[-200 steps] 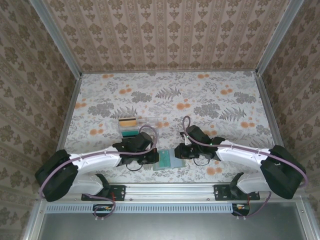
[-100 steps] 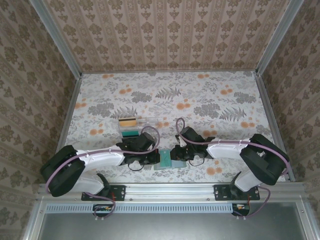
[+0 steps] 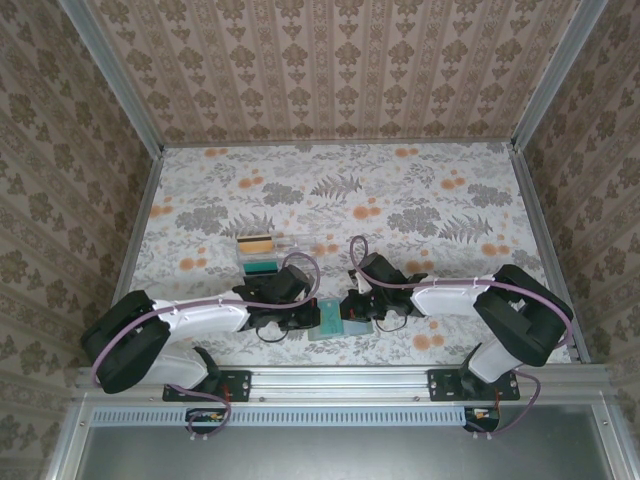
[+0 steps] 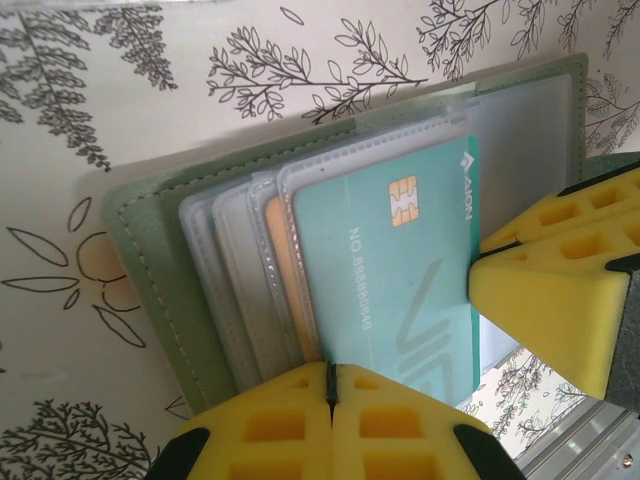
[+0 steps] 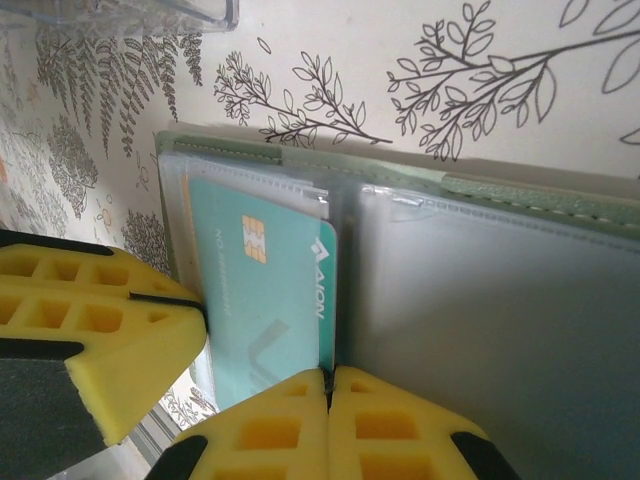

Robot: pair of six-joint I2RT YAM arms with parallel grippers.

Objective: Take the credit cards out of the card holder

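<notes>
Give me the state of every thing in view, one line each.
card holder, open, lying flat.
teal credit card, tucked in the holder's clear sleeve.
left tool, shut at the holder's edge.
right tool, shut at the teal card's edge.
clear tray, upright, loaded.

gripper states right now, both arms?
Left gripper: shut on the card holder's edge.
Right gripper: shut, apparently on the teal credit card's end.

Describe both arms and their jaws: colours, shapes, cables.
Both the left arm and right arm have white link shells between bulky black joint housings. A mauve cable loops along each. The jaws are bright yellow wedge-shaped blocks with rectangular pockets moulded in, on black mounts.
</notes>
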